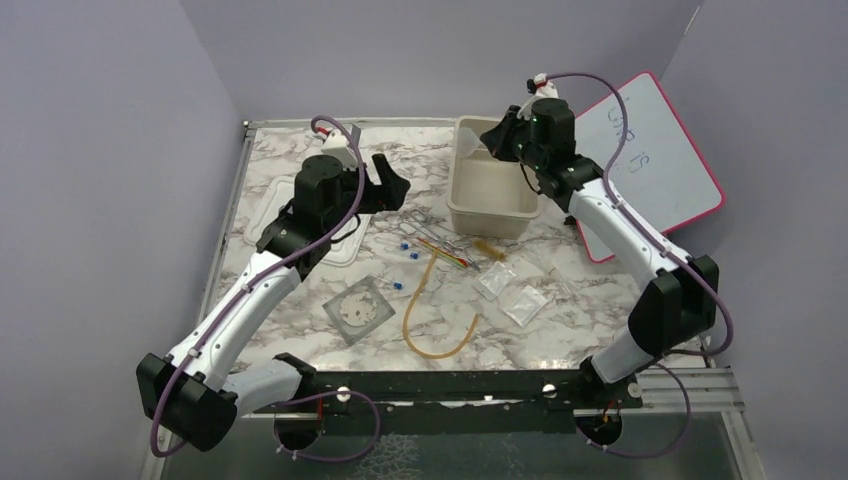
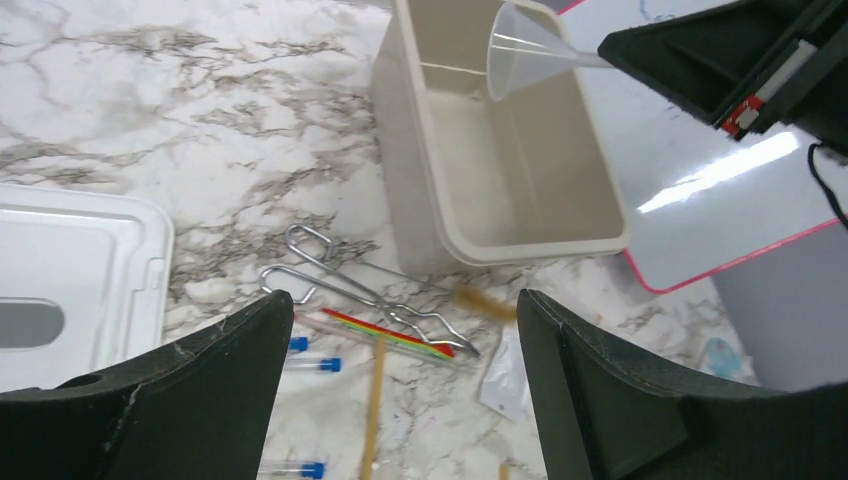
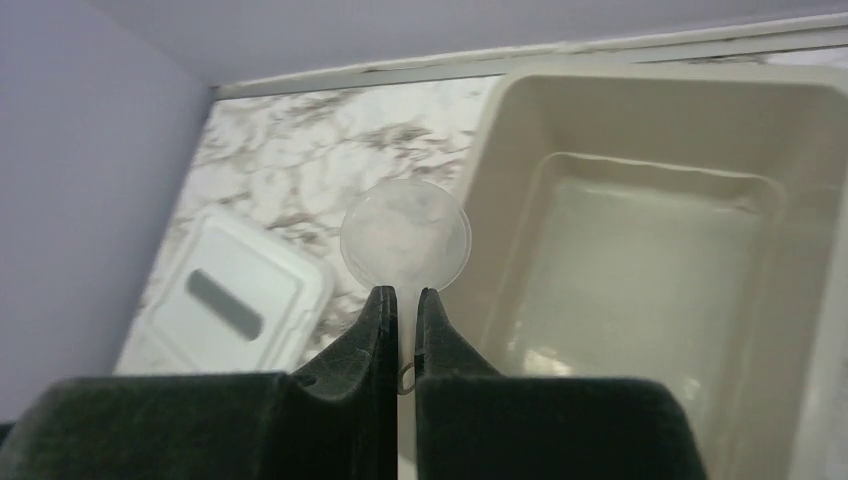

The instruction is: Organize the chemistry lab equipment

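Lilac walls [image 1: 100, 150]; marble tabletop [image 1: 580, 300] bears amber rubber tube [image 1: 407, 318].

You've a clear glossy plastic funnel [image 2: 525, 50], a smooth beige plastic tub [image 2: 400, 170], shiny metal wire tongs [image 2: 372, 296], a marble-look table [image 2: 150, 100].

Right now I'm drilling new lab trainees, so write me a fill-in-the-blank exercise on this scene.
1. The right gripper is shut on the stem of a clear ____.
2. That item hangs above the beige ____.
3. The left gripper has its jaws ____.
Missing words: funnel; tub; open.
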You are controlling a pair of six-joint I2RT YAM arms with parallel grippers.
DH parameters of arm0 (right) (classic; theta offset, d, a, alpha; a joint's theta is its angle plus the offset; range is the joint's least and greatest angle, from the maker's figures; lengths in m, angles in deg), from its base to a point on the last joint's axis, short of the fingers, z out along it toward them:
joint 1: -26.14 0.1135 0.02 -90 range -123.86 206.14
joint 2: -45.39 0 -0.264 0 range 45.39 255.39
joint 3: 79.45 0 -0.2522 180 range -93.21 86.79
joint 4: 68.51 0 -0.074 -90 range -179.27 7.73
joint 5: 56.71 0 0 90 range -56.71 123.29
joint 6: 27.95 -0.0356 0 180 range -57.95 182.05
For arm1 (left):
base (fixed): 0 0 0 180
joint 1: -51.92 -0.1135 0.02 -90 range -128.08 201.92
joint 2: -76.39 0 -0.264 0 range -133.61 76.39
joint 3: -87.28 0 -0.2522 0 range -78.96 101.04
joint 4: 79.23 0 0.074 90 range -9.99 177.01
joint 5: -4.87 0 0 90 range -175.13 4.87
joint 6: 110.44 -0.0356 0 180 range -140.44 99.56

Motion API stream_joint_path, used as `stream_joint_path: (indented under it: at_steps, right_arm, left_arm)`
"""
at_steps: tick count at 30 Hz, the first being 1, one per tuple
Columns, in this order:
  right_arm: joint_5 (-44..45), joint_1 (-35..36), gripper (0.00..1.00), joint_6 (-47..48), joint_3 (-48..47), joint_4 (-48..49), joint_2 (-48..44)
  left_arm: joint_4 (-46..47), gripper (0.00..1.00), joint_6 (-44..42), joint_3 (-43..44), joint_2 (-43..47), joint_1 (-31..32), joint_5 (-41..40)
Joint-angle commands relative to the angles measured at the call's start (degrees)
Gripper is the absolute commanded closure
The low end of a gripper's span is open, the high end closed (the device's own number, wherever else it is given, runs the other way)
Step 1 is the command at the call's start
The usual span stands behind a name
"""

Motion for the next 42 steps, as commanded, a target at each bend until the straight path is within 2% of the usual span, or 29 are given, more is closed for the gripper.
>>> stream_joint_path:
  at_steps: [1,7,14,19,22,24,27,29,37,42]
  right_arm:
    - [13.33,-0.48,0.99,11.89,-7.02,-10.89,7.94]
    - [17.42,-0.54,0.99,14.97,-14.7,-14.45,19.61]
    - [20.66,-0.54,1.0,18.25,-23.94,-11.48,33.41]
    - [21.29,-0.54,0.99,20.48,-28.14,-7.87,38.75]
    - [20.56,-0.54,0.92,20.97,-31.13,-8.45,41.62]
    - [20.73,-0.54,0.82,20.87,-32.69,-9.2,43.14]
    - [20.77,-0.54,0.65,20.79,-32.98,-8.71,43.23]
    - [20.36,-0.54,0.58,20.58,-32.93,-8.48,42.44]
    - [16.44,-0.54,0.54,18.86,-31.63,-9.46,34.97]
    - [12.37,-0.54,0.54,16.37,-25.38,-12.22,25.5]
  left_arm:
    - [-2.78,0.15,-7.76,-2.45,0.19,-0.16,-5.4]
    - [-1.73,0.15,-9.5,-5.09,-1.51,-0.17,-4.8]
    - [-0.83,0.15,-9.55,-6.28,-2.9,-0.17,-3.97]
    - [-0.21,0.15,-9.66,-7.17,-3.31,-0.17,-3.5]
    - [-0.21,0.15,-10.04,-7.37,-3.79,-0.17,-2.46]
    - [-0.3,0.15,-10.4,-7.22,-4.31,-0.17,-2.13]
    - [-0.49,0.15,-10.55,-6.85,-5.13,-0.13,-0.42]
    - [-0.66,0.15,-10.6,-6.78,-5.55,-0.17,-0.21]
    - [-1.11,0.15,-10.67,-6.32,-5.53,-0.17,-0.86]
    - [-1.65,0.13,-10.31,-6.64,-4.3,-0.17,-2.39]
